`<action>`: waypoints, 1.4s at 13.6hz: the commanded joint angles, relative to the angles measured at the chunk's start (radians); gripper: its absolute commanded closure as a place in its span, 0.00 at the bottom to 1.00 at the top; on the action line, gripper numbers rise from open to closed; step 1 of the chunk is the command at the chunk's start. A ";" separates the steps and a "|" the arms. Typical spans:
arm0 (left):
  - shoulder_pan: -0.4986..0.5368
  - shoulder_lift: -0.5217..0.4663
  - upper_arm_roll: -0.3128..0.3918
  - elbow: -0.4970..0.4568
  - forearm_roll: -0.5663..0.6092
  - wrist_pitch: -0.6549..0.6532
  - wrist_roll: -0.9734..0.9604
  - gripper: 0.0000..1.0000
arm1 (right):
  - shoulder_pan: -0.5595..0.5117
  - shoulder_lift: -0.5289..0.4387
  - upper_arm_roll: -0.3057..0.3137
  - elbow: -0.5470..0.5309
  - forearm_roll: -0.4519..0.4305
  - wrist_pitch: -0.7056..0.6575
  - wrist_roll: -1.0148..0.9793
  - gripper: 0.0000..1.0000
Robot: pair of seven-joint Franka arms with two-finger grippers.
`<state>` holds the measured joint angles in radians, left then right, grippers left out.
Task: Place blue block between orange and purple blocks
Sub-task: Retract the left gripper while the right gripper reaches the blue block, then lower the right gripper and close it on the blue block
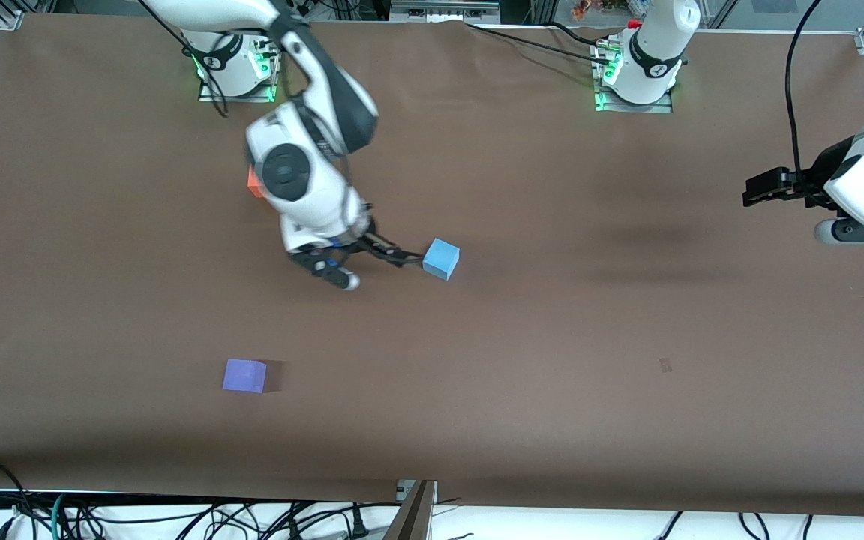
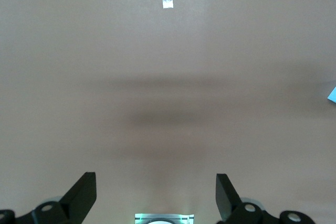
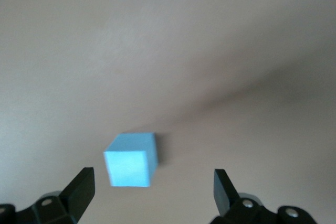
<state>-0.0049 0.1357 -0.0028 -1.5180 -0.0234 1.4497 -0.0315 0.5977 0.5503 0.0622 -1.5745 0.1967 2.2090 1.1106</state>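
Taking the front camera's twelve o'clock as toward the bases, the blue block (image 1: 441,259) sits on the table at about three o'clock from the right gripper (image 1: 376,264), whose fingers stand apart and empty (the left gripper (image 1: 758,189), also spread, waits well apart).

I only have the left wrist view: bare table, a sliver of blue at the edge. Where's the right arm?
Observer: The right gripper is beside the blue block, fingers open, nothing held.
Operator: Lined up on it?
Observer: In the right wrist view the blue block sits ahead of the open fingers, not yet between them.
Operator: Orange and purple?
Observer: The purple block lies nearer the front camera than the blue one. The orange block is mostly hidden by the right arm, only an edge showing.
Operator: My own arm?
Observer: The left gripper waits open over the left arm's end of the table.
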 commanded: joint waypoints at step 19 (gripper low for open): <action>0.013 0.005 0.009 0.002 -0.020 -0.009 0.024 0.00 | 0.198 0.269 -0.035 0.087 -0.126 0.173 0.170 0.27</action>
<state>-0.0002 0.1402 0.0042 -1.5185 -0.0234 1.4497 -0.0314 0.7757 0.7905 0.0389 -1.5119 0.0878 2.3893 1.2773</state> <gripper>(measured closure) 0.000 0.132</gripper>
